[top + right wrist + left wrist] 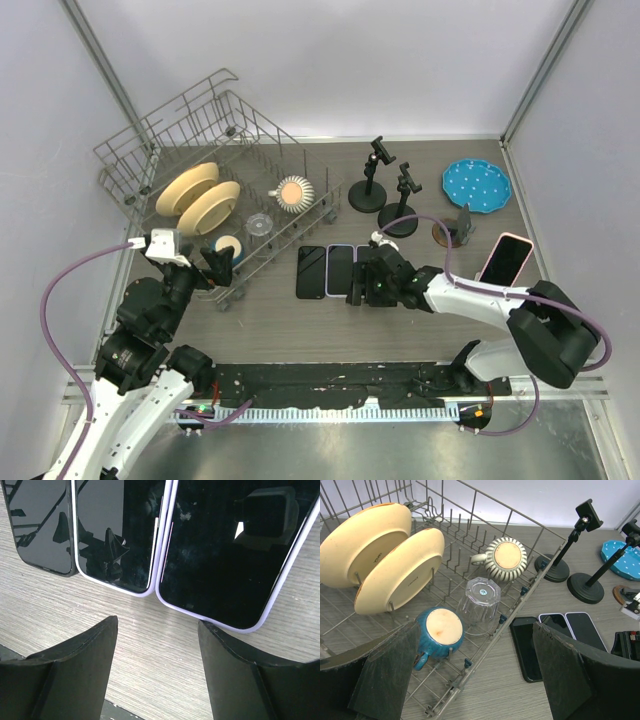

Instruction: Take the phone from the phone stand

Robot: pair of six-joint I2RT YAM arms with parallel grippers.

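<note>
Item, phones: three lie flat and side by side on the counter (280, 322), black-edged phone (40, 525), white-edged phone (117, 530) and lavender-edged phone (230, 550); a pink-edged phone (505, 259) leans tilted beside the right arm, its foot hidden, and two black stands (368, 185) rise behind the row. Right hand (157, 625): fingers parted, gripping nothing, low at the lavender-edged phone's near end. Left hand (475, 627): spread wide, empty, over the dish rack (491, 640) near the blue mug (440, 630).

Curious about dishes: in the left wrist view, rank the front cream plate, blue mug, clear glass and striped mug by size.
Largest: front cream plate
Then: blue mug, clear glass, striped mug: alike, nearness makes it unsure.
</note>
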